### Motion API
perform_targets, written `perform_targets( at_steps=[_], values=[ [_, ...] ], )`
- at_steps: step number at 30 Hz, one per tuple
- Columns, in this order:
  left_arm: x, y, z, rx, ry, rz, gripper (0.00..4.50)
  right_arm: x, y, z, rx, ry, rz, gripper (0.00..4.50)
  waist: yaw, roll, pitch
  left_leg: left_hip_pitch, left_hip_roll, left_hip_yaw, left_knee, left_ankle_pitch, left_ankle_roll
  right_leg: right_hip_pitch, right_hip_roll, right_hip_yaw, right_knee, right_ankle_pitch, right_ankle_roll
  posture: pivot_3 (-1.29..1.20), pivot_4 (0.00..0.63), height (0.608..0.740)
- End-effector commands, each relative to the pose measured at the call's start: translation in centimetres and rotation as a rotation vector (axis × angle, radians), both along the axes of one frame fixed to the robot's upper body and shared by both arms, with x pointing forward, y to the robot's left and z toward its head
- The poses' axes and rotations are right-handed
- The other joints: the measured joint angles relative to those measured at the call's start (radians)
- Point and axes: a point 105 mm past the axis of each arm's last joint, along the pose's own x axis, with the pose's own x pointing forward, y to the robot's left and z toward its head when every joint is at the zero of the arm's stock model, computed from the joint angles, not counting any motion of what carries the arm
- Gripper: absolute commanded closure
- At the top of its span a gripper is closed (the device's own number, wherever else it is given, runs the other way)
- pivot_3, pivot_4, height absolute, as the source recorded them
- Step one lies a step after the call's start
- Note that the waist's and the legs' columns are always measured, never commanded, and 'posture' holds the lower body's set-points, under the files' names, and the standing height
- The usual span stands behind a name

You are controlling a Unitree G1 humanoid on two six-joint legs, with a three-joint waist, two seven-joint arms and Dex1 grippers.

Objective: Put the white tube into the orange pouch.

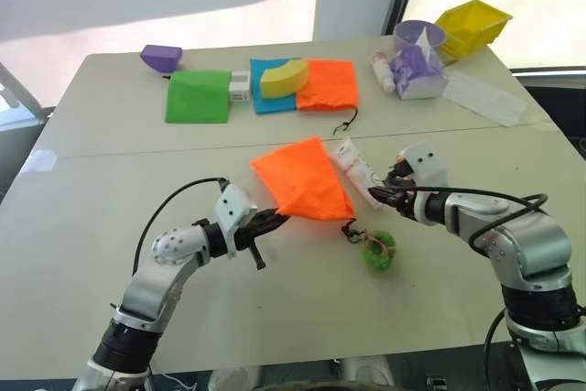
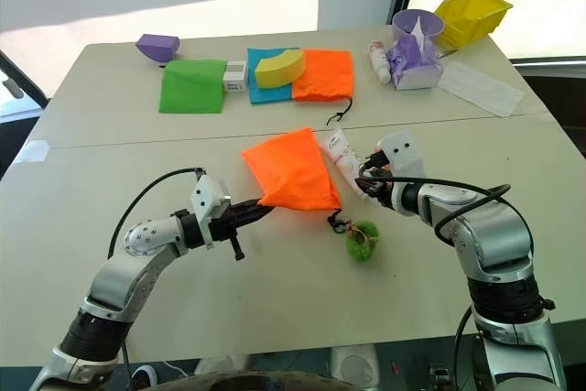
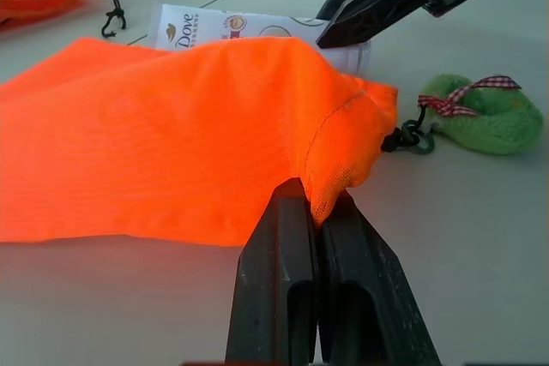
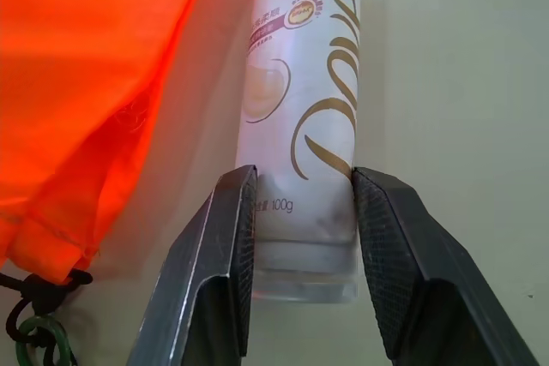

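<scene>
The orange pouch [image 1: 302,180] lies flat in the middle of the table, with its black cord leading to a green pom-pom [image 1: 379,251] on the near right. My left gripper [image 1: 275,219] is shut on the pouch's hem beside the mouth [image 3: 330,186]. The white tube [image 1: 352,167] lies right along the pouch's right edge, not quite touching it. My right gripper [image 1: 380,194] is closed around the tube's near end, with both finger pads [image 4: 244,220] pressed against its sides [image 4: 300,126].
At the far side stand a second orange pouch [image 1: 328,84], a blue pouch [image 1: 270,98], a green pouch [image 1: 197,96], a yellow block [image 1: 284,78] and a purple piece [image 1: 161,57]. At the far right are a white bottle [image 1: 382,72], a purple bowl [image 1: 419,36] and a yellow bin [image 1: 472,25].
</scene>
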Motion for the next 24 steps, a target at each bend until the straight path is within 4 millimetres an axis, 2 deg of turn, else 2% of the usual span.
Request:
perform_targets(
  at_steps=[1,6,8,9,11,12,13,14,17,21,24],
  values=[
    [0.2,0.0,1.0,-0.015,-0.031,-0.007,4.50,-0.2,-0.4,1.0,0.000,-0.032,0.008,2.68,0.000,0.000,0.000,0.000,0.000,0.000,0.000,0.000,0.000,0.000,0.000,0.000,0.000,0.000,0.000,0.00,0.150,0.740],
    [0.3,0.0,0.9,-0.014,-0.035,-0.005,4.50,0.2,-1.0,0.4,-0.135,-0.071,0.027,2.68,0.000,0.000,0.000,-0.001,0.000,0.000,0.001,0.000,0.000,0.000,0.000,0.000,-0.001,0.000,0.000,0.00,0.150,0.740],
    [0.3,0.1,0.9,-0.014,-0.038,0.002,4.50,0.1,0.1,0.4,-0.083,-0.073,0.069,2.68,0.000,-0.001,0.000,-0.001,0.000,0.000,0.001,0.000,0.000,0.000,0.000,0.000,-0.001,0.000,0.000,0.00,0.150,0.740],
    [0.3,0.1,0.9,-0.013,-0.040,0.006,4.50,-0.1,0.5,0.4,-0.060,-0.064,0.081,2.16,-0.001,-0.001,0.000,-0.001,0.000,0.000,0.001,0.000,0.000,0.000,0.000,0.000,-0.001,0.000,0.000,0.00,0.150,0.740],
    [0.4,0.3,1.0,-0.011,-0.041,0.012,4.50,0.2,0.1,0.7,-0.089,-0.076,0.040,1.52,-0.001,-0.001,0.000,-0.001,0.000,0.000,0.001,0.000,0.000,0.000,0.000,0.000,-0.001,0.000,0.000,0.00,0.150,0.740],
    [0.4,0.3,1.0,-0.010,-0.041,0.013,4.50,0.2,-0.1,0.7,-0.113,-0.082,0.031,1.06,0.000,-0.001,0.000,-0.001,0.000,0.000,0.001,0.000,0.000,0.000,0.000,0.000,-0.001,0.000,0.000,0.00,0.150,0.740],
    [0.4,0.4,0.9,-0.008,-0.042,0.016,4.50,0.1,0.0,0.7,-0.109,-0.068,0.031,0.43,0.000,-0.001,0.000,-0.001,0.000,0.000,0.001,0.000,0.000,0.000,0.000,0.000,-0.001,0.000,0.000,0.00,0.150,0.740],
    [0.4,0.4,0.9,-0.005,-0.043,0.017,4.50,0.0,-0.1,0.7,-0.110,-0.050,0.024,0.02,0.000,-0.001,0.000,-0.001,0.000,0.000,0.001,0.000,0.000,0.000,0.000,0.000,-0.001,0.000,0.000,0.00,0.150,0.740],
    [0.4,0.5,0.8,0.004,-0.045,0.019,4.50,-0.2,-0.1,0.8,-0.086,-0.003,0.007,0.02,0.000,-0.001,0.000,-0.002,0.000,0.000,0.001,0.000,0.000,-0.001,0.000,0.000,-0.001,0.000,0.000,0.00,0.150,0.740],
    [0.0,0.3,0.7,-0.001,-0.041,0.016,4.50,-0.5,-0.7,-0.1,-0.142,0.035,0.006,0.02,0.000,-0.001,0.000,-0.002,0.000,0.000,0.001,0.000,0.000,-0.001,0.000,0.000,-0.001,0.000,0.000,0.00,0.150,0.740],
    [-0.1,0.2,0.7,-0.005,-0.043,0.018,4.50,-0.2,-0.8,-0.7,-0.106,0.050,-0.025,0.02,0.000,-0.001,0.000,-0.003,0.000,0.000,0.001,0.000,0.000,-0.002,0.000,0.000,-0.001,0.001,0.000,0.00,0.150,0.740]
  ],
)
